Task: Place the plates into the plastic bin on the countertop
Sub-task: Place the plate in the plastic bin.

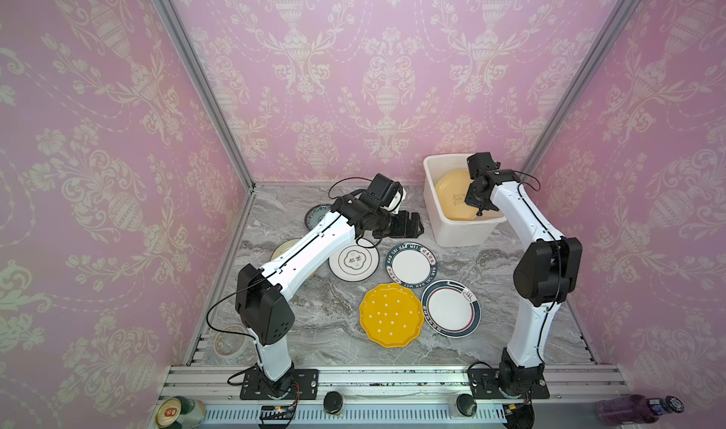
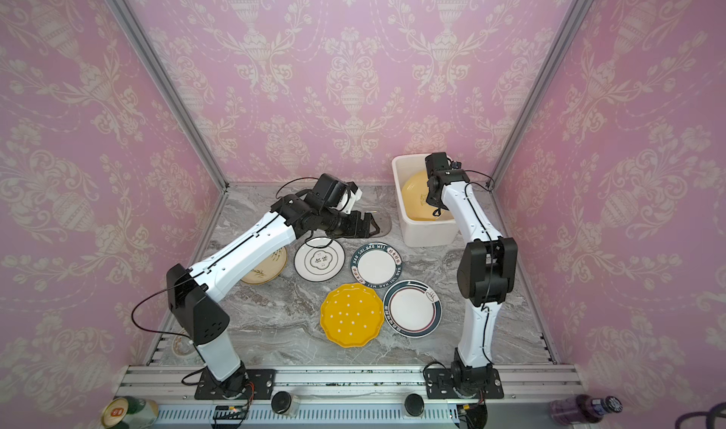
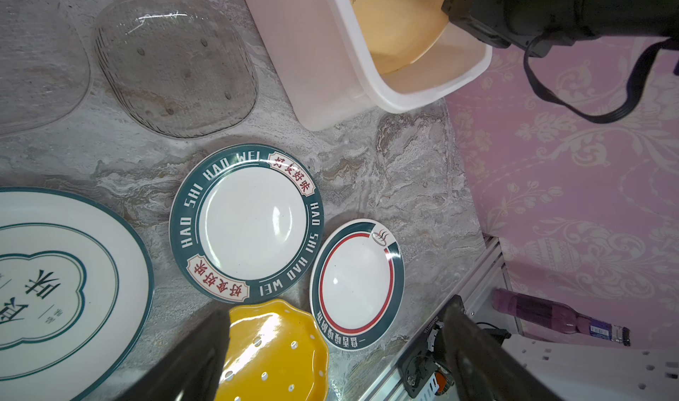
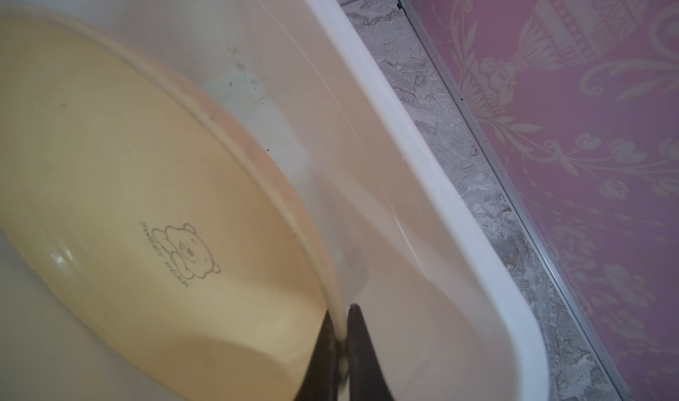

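While the right hand [image 4: 341, 344] pinches the rim of the pale yellow plate [image 4: 147, 197], that plate leans tilted inside the plastic bin [image 1: 463, 230] at the table's [image 1: 314, 340] far right corner. Left hand [image 2: 367, 223] spread wide, hovering above mid-table. Bright yellow dotted plate [image 1: 391, 315] lies flat toward the near edge.
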